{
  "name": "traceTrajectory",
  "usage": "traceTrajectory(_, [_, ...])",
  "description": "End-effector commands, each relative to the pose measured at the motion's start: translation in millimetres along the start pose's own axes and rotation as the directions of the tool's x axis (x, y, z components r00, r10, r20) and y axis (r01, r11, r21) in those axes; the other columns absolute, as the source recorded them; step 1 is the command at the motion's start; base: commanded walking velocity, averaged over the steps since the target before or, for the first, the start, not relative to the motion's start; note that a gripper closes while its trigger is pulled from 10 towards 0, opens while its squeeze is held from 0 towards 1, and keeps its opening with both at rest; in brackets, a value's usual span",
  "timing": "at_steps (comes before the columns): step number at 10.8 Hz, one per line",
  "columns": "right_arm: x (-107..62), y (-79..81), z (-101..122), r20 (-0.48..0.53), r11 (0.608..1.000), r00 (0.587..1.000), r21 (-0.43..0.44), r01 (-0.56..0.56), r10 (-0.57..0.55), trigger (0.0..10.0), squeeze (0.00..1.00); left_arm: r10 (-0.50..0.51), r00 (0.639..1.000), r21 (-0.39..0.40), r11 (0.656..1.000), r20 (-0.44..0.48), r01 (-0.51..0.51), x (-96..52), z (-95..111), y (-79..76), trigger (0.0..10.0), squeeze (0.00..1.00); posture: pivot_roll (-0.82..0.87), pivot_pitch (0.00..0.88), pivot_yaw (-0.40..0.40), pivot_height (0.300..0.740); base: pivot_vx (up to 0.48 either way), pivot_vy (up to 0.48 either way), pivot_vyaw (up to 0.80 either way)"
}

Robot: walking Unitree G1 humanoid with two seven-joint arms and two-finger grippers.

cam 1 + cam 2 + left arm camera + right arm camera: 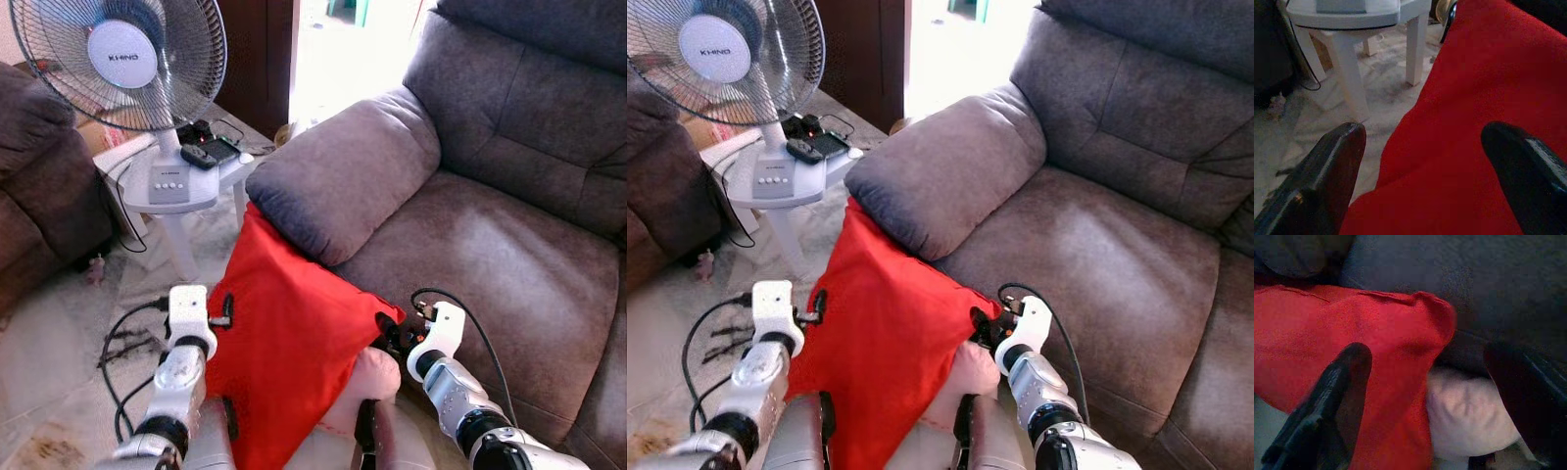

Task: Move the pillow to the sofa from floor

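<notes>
A red pillow (284, 352) stands on edge on the floor, leaning against the front of the grey-brown sofa (509, 255) below its armrest (343, 176). A pale pink cushion (359, 390) lies under its lower right corner. My left gripper (224, 309) is at the pillow's left edge; in the left wrist view its fingers (1327, 166) stand apart with red fabric (1474, 88) between them. My right gripper (395, 338) is at the pillow's right corner, open, with red cloth (1352, 323) and the pink cushion (1464, 406) between its fingers (1337, 391).
A white plastic table (196, 191) with a standing fan (122, 59), a remote and a phone (208, 153) stands just left of the pillow. Black cables (122, 343) trail over the marble floor. A brown armchair (29, 186) is at far left. The sofa seat is bare.
</notes>
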State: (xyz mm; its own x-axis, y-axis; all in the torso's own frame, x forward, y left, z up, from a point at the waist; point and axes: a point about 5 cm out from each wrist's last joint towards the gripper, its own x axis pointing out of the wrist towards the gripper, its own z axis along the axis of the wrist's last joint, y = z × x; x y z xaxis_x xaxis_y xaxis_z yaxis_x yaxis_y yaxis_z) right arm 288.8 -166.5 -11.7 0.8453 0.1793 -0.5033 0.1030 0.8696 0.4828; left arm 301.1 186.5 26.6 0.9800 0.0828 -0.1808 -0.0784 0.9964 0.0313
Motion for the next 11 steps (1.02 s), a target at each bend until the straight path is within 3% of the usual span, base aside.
traceTrajectory(1, [-1.4,-4.9,1.4,0.001,1.000,1.000,-0.009,0.024,-0.024,10.0,0.00,-0.021,0.999,0.004,1.000,0.041,0.021,-0.3,5.0,-3.1,10.0,0.00,0.06,0.126,-0.133,0.579,0.000,0.000,0.00])
traceTrajectory(4, [-0.6,-2.1,-0.4,0.003,1.000,1.000,0.005,0.023,-0.023,10.0,0.00,-0.010,0.965,-0.002,1.000,0.261,0.011,-0.4,48.8,0.8,10.0,0.00,0.09,0.180,-0.151,0.579,0.000,0.000,0.00])
traceTrajectory(6, [0.8,2.2,1.9,0.045,0.997,0.999,0.083,0.007,-0.011,10.0,0.00,-0.040,0.927,0.037,0.999,0.372,0.028,-7.3,79.9,2.7,10.0,0.00,0.12,0.216,-0.154,0.579,0.000,0.000,0.00])
traceTrajectory(8, [6.6,16.8,15.4,0.117,0.976,0.992,0.205,-0.075,0.052,10.0,0.00,-0.079,0.899,0.057,0.997,0.431,0.060,-13.7,103.8,-3.8,10.0,0.00,0.13,0.245,-0.151,0.579,0.000,0.000,0.00])
traceTrajectory(11, [10.4,30.0,27.0,0.182,0.939,0.975,0.294,-0.178,0.128,10.0,0.00,-0.097,0.898,0.049,0.995,0.430,0.084,-23.2,112.5,-9.0,10.0,0.00,0.15,0.255,-0.151,0.579,0.000,0.000,0.00])
